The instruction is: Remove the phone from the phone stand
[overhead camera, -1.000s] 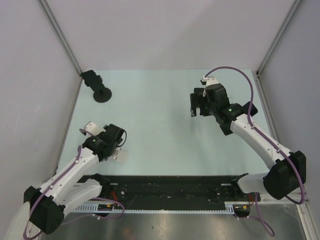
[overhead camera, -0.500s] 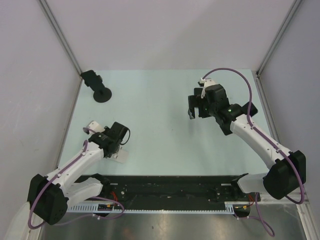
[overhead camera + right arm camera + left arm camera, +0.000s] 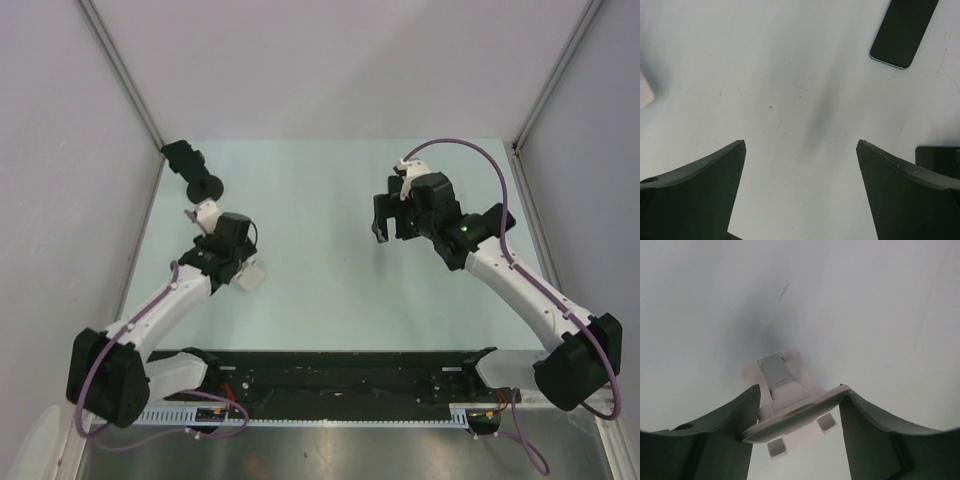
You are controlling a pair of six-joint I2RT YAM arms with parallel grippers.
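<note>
The white phone stand (image 3: 252, 275) is clamped by its phone rest between my left gripper's (image 3: 240, 263) fingers and held off the table; the left wrist view shows it (image 3: 790, 415) tilted, with its neck pointing away. My left gripper (image 3: 800, 402) is shut on it. The phone (image 3: 904, 32), dark with a pale edge, lies flat on the table at the top right of the right wrist view. It is off the stand and well ahead of my right gripper (image 3: 801, 142), which is open and empty. The phone's far end shows beside my right gripper in the top view. My right gripper (image 3: 381, 220) hangs over the middle right of the table.
A black object with a round base (image 3: 203, 185) stands in the far left corner. A dark flat corner (image 3: 939, 160) sits at the right edge of the right wrist view; I cannot tell what it is. Grey walls close in the left, far and right sides.
My left arm has swung away from the near edge toward the table's middle left, carrying the white stand. My right gripper has drifted slightly left, still open.
</note>
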